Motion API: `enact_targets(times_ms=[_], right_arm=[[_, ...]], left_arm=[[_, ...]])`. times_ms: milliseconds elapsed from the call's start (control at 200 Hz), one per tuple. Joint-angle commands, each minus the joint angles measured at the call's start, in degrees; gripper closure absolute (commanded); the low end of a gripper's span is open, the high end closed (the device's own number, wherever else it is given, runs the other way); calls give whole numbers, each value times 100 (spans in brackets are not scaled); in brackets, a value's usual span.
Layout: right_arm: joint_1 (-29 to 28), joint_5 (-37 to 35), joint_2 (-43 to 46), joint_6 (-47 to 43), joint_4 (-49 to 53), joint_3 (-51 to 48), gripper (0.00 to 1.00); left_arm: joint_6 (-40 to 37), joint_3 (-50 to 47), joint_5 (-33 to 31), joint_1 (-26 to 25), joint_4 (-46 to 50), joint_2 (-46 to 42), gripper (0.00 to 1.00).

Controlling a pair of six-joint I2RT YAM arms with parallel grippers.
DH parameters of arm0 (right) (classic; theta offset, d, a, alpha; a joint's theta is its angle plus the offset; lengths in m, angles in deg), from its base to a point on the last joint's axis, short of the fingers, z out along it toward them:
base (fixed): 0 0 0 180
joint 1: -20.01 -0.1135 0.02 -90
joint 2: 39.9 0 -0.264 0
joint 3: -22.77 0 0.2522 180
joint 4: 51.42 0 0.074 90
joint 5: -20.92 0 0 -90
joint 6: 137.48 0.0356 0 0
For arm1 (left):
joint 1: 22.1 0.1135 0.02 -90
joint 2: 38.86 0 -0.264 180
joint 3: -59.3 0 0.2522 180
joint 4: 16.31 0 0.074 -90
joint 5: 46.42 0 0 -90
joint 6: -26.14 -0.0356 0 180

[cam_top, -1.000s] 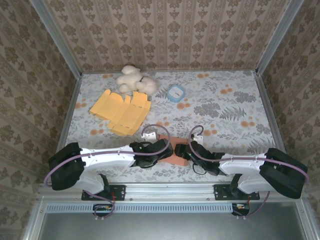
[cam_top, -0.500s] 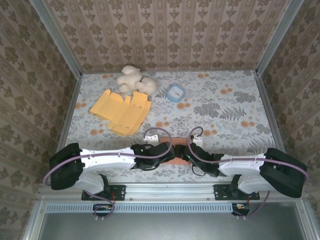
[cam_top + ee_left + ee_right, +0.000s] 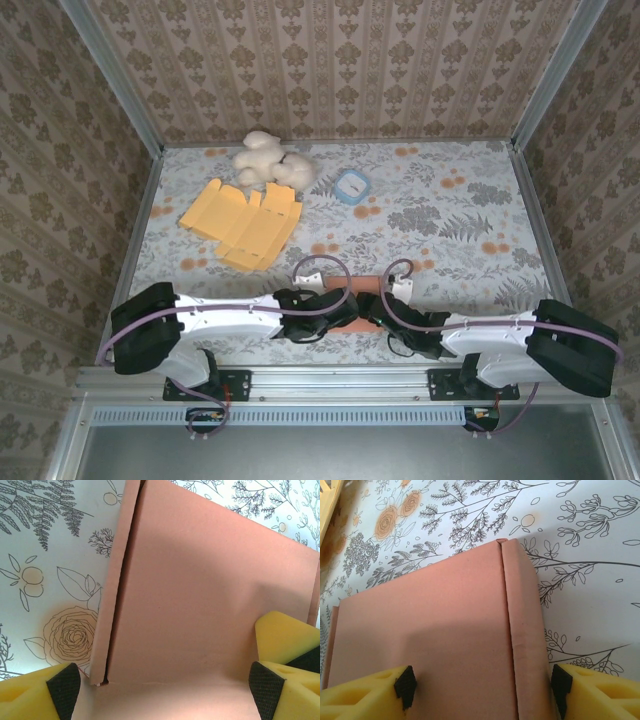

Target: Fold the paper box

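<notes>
We are looking at the pink paper box [image 3: 358, 284] lying at the 6 o'clock edge of the floral surface [image 3: 470, 230], with one hand on each side of it. The left hand [image 3: 328, 306] is reaching in from 9 o'clock and the right hand [image 3: 380, 310] from 3 o'clock.

In the left wrist view, the left hand [image 3: 165, 690] is standing spread wide. One pad [image 3: 62, 692] is sitting just beside the box's [image 3: 200, 605] folded side flap and the other is over its flat panel.

The right hand [image 3: 482, 690] is also spreading across the box [image 3: 430, 630], pinching nothing. The box is showing only closed panels, so we cannot tell what it holds.

A flat yellow cardboard sheet [image 3: 245, 222] is lying at 10 o'clock. A small blue-rimmed dish [image 3: 352, 186] is sitting near 12 o'clock, and we cannot make out its contents.
</notes>
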Motion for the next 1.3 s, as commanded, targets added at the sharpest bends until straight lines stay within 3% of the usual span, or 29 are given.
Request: enact_targets(times_ms=[0,185,565,880,1295], right_arm=[[-224,224,214,207,-641,118,25],[-225,309,279,210,-856,10,24],[-244,104,1003,183,-292,-51,24],[-239,93,882,138,-305,-42,24],[-235,62,539,128,-318,46,25]], left_arm=[[131,254,163,-115,-289,95,8],[80,250,-171,-124,80,-34,6],[256,100,-32,-203,67,-163,4],[294,-60,-525,-164,380,-307,4],[318,-41,-295,-160,169,-26,4]])
